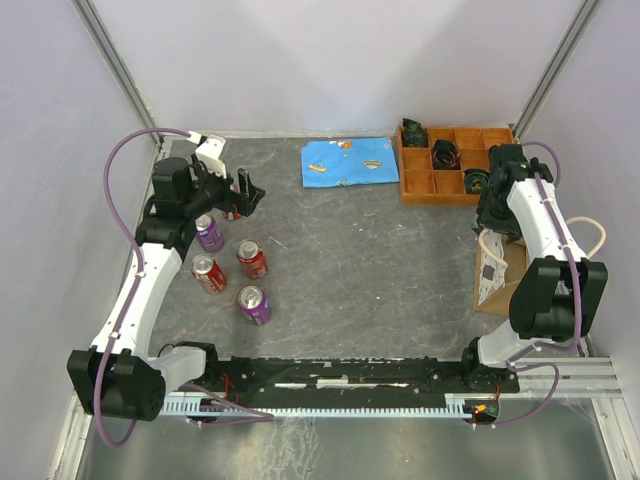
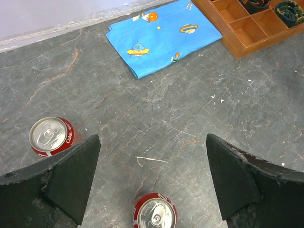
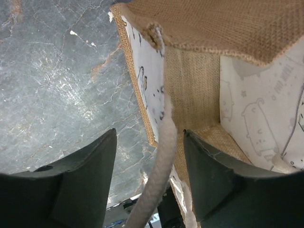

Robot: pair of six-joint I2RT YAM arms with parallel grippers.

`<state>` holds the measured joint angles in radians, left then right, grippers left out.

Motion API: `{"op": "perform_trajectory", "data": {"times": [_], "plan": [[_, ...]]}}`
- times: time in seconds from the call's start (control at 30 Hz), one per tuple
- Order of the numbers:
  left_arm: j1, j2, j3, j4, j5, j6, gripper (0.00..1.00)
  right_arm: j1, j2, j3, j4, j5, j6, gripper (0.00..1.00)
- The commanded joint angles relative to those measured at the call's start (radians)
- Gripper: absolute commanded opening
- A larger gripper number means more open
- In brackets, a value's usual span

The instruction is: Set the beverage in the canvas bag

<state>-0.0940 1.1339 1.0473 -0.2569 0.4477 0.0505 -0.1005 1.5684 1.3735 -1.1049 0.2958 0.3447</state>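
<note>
Several beverage cans stand at the left of the table: a purple can [image 1: 209,232], a red can [image 1: 252,259], a second red can [image 1: 209,273] and a second purple can [image 1: 254,305]. My left gripper [image 1: 245,195] is open and empty above the table beyond them. The left wrist view shows its gripper [image 2: 152,175] with one red can [image 2: 154,213] below the gap and another [image 2: 51,136] to the left. The canvas bag [image 1: 497,282] sits at the right, partly hidden by my right arm. My right gripper [image 3: 149,175] is open over the bag's opening [image 3: 199,80]. A cream rope handle [image 3: 161,152] runs loosely between its jaws.
A blue patterned cloth [image 1: 350,161] lies at the back middle. An orange compartment tray [image 1: 455,165] with dark items stands at the back right, close to my right gripper [image 1: 493,210]. Both also show in the left wrist view: cloth [image 2: 161,35], tray [image 2: 247,33]. White walls enclose the table.
</note>
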Motion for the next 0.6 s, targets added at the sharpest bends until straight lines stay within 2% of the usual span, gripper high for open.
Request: {"op": "perform_trajectory", "data": {"times": [0.0, 0.07, 0.13, 0.17, 0.2, 0.4, 0.57], "plan": [[-0.005, -0.023, 0.006, 0.003, 0.019, 0.037, 0.98, -0.004, 0.022, -0.018, 0.052, 0.033, -0.022, 0.64], [-0.007, -0.022, 0.009, -0.004, 0.016, 0.042, 0.98, -0.005, 0.035, -0.030, 0.062, 0.036, -0.029, 0.51], [-0.012, -0.024, 0.010, -0.009, 0.012, 0.047, 0.98, -0.005, 0.048, -0.035, 0.063, 0.030, -0.029, 0.19], [-0.013, -0.026, 0.008, -0.011, 0.013, 0.045, 0.98, -0.005, 0.052, -0.031, 0.061, 0.021, -0.024, 0.05], [-0.012, -0.027, 0.006, -0.011, 0.014, 0.042, 0.98, -0.003, 0.053, -0.026, 0.055, 0.010, -0.017, 0.00], [-0.013, -0.026, 0.004, -0.013, 0.023, 0.027, 0.98, 0.072, 0.019, 0.065, -0.013, 0.032, 0.023, 0.00], [-0.015, -0.020, 0.016, -0.013, 0.021, 0.030, 0.98, 0.201, 0.014, 0.169, -0.101, 0.079, 0.101, 0.00]]}}
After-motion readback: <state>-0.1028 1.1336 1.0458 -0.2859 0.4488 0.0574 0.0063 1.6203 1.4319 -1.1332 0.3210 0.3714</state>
